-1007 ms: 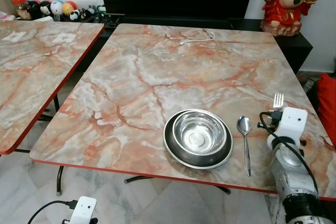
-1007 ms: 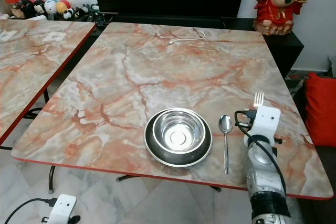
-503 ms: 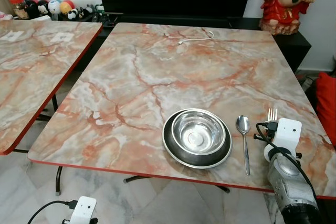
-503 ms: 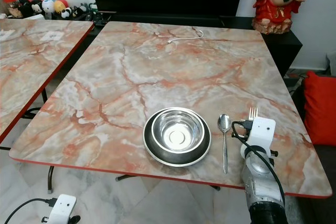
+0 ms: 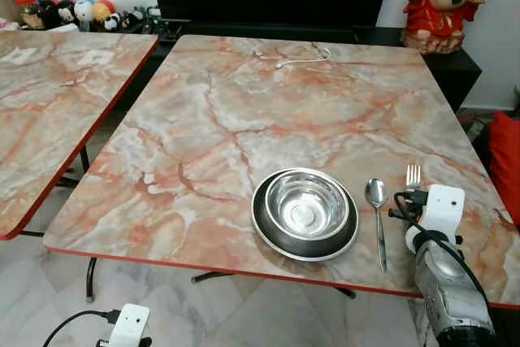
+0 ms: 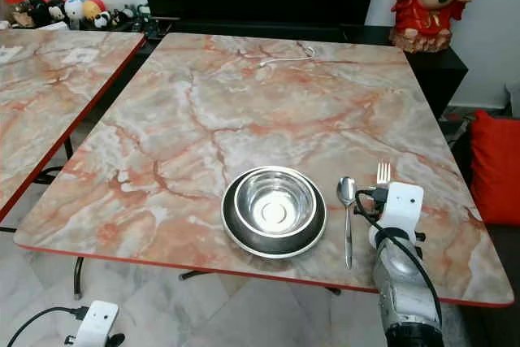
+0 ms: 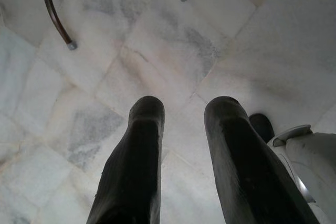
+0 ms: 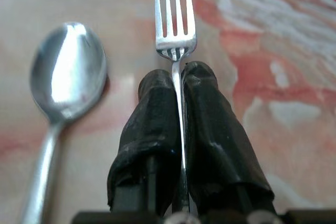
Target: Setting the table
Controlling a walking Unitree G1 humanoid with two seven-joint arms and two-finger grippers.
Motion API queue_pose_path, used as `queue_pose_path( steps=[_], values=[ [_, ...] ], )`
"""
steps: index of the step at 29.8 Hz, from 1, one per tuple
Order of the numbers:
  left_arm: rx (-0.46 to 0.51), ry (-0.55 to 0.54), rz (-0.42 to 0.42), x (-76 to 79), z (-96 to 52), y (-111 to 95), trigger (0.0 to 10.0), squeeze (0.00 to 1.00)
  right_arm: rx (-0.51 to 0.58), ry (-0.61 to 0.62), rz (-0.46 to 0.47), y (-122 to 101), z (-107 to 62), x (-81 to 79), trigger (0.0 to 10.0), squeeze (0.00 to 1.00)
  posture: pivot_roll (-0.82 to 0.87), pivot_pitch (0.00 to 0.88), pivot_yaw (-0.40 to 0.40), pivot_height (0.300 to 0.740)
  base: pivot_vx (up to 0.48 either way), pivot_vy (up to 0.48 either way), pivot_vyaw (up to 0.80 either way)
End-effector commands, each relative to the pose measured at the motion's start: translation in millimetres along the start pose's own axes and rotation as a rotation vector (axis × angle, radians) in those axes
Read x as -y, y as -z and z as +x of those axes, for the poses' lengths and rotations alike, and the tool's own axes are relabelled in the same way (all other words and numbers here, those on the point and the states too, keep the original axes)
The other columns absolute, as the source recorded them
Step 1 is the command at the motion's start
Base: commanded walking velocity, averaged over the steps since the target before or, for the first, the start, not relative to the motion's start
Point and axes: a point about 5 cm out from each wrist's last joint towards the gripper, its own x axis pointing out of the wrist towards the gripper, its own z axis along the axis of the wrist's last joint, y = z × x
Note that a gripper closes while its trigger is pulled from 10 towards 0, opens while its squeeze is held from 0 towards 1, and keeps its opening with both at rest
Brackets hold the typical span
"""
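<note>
The silver four-tined metal fork (image 8: 175, 19) is pinched by its thin handle between the two black fingers (image 8: 152, 129) of the right gripper (image 8: 176, 80), the tines sticking straight out past the fingertips and the head hanging low over the pink-and-grey marbled desk (image 5: 244, 111). The step in hand looks to be the placing of the fork, the last piece of the setting judging by what already lies there: just beside the fingers on their left lies the long silver metal spoon (image 5: 378, 215), bowl pointing the same way as the tines, and further out on that side sits the shiny steel bowl (image 5: 307, 203) nested in the round dark-rimmed steel plate (image 5: 276, 237). The next move probably calls for lowering the fork until it rests flat, parallel to the spoon and a little apart from it, then spreading the fingers and backing out along the handle line so the fork is not dragged askew. The silver right arm (image 5: 443, 282) reaches forward over the desk's near edge, wrist roughly level, the fingers aimed away from the robot. The left gripper (image 7: 184, 124) hangs idle below desk height, its fingers spread apart and pointing down at the pale marble floor (image 7: 157, 51).
</note>
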Motion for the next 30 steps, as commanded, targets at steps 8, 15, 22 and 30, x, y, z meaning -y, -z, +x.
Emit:
queue_pose_path(
  steps=[8, 15, 22, 30],
  values=[
    [-0.005, 0.010, -0.002, 4.6, 0.4, 1, 10.0, 0.00, -0.044, 0.004, -0.032, 11, -1.4, 2.5, 10.0, 0.00, 0.05, 0.026, 0.007, 0.740, 0.000, 0.000, 0.00],
    [-0.011, 0.007, 0.000, 1.5, -0.4, 3, 10.0, 0.00, -0.039, -0.006, 0.007, 12, -0.8, -1.6, 10.0, 0.00, 0.05, 0.026, 0.007, 0.740, 0.000, 0.000, 0.00],
    [-0.015, 0.005, -0.001, 0.3, -0.8, 4, 10.0, 0.00, -0.038, -0.023, 0.009, 12, -0.8, -7.6, 10.0, 0.00, 0.06, 0.026, 0.007, 0.740, 0.000, 0.000, 0.00],
    [-0.013, 0.007, 0.000, 2.4, -0.6, 4, 10.0, 0.00, -0.041, -0.029, 0.012, 13, 0.3, -9.6, 10.0, 0.00, 0.06, 0.026, 0.006, 0.740, 0.000, 0.000, 0.00]
  ],
)
